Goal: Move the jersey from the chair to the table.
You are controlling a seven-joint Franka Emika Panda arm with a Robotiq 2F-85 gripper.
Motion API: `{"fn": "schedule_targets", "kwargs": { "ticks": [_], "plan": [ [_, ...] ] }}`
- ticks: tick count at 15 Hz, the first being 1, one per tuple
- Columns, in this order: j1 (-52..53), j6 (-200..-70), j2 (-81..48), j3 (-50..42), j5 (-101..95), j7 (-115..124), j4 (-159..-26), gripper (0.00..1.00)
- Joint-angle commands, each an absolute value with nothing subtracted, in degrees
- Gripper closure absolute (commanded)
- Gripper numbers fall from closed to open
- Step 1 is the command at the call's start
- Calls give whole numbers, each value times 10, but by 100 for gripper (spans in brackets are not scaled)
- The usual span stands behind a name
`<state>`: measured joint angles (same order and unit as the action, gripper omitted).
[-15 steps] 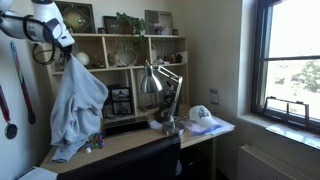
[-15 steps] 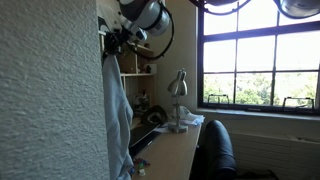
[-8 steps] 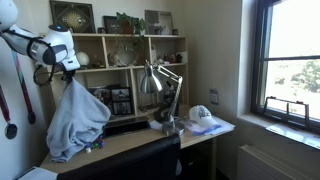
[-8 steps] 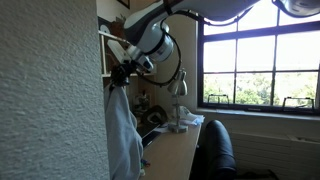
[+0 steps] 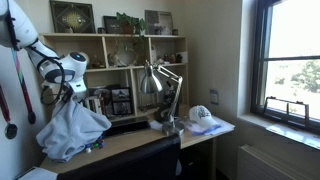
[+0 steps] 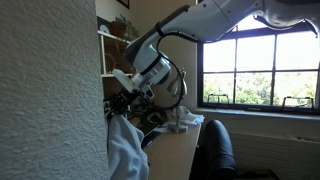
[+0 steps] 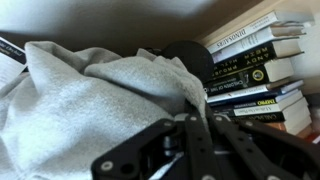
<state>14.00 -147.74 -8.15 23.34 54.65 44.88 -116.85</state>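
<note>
The pale grey jersey point(image 5: 72, 130) hangs from my gripper point(image 5: 75, 90) and its lower folds bunch on the light-wood table point(image 5: 130, 140) at the left end. In the other exterior view the jersey point(image 6: 125, 150) hangs by the textured wall under the gripper point(image 6: 122, 100). In the wrist view the gripper point(image 7: 187, 112) is shut on a pinch of the jersey point(image 7: 90, 90), which fills the left of the frame. The black chair shows in both exterior views point(image 5: 130, 162) point(image 6: 215, 150), in front of the table.
A stack of books point(image 7: 250, 70) lies close to the right of the gripper. On the table stand a silver desk lamp point(image 5: 158, 90) and a white cap point(image 5: 202, 116). The shelf hutch point(image 5: 120, 60) rises behind. A window point(image 5: 290, 60) is at the right.
My gripper has come down with the jersey. The jersey, hanging full length a second ago, now crumples onto the table top.
</note>
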Motion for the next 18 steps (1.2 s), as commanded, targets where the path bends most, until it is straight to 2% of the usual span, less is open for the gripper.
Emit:
{"fn": "schedule_targets", "kwargs": {
  "ticks": [1,11,12,13,15,18],
  "plan": [
    [156,-1423,-128,216,577,359,-1124,99],
    [192,-1383,-241,176,539,322,-1074,99],
    [195,-1385,-246,172,532,325,-1074,93],
    [196,-1382,-249,170,530,322,-1072,68],
    [196,-1377,-243,172,531,319,-1070,67],
    [203,-1360,-204,179,530,332,-1069,45]
  ]
}}
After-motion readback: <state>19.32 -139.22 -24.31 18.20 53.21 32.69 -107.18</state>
